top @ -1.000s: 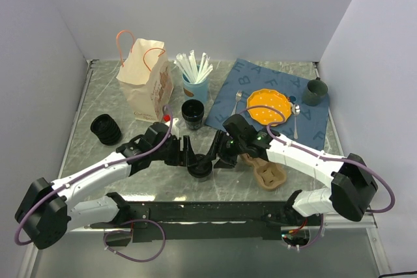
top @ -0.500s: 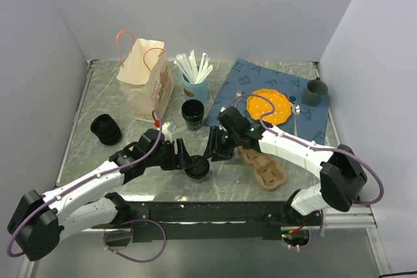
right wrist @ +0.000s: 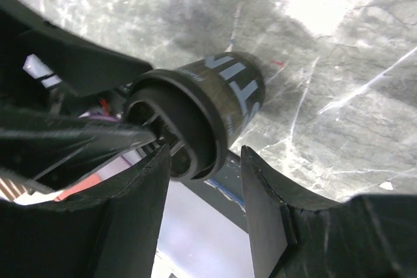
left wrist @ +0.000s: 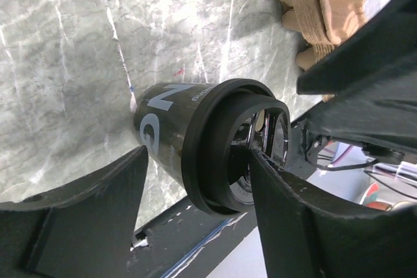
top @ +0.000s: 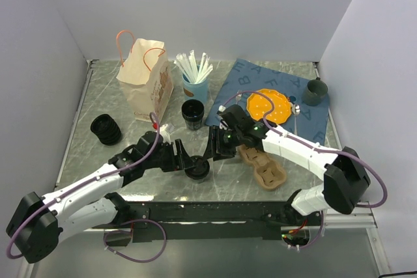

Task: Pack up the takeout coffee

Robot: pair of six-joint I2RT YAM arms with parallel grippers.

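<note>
takeout coffee (top: 197, 168) front-centre on worktop (top: 78, 144), left hand (top: 188, 163) on its left, right hand (top: 211, 155) on its right. cup carrier (top: 264, 168) right of it; paper bag (top: 144, 84) back-left.

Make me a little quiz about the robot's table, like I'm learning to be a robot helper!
1. What holds the white straws? A: grey-green mug. B: light-blue cup. C: paper bag.
2. True or false: the takeout coffee stands upright between the left gripper and the right gripper.
3. Fill in: the orange plate lies on a blue ___.
Key: 1 B. 2 true. 3 cloth.
</note>
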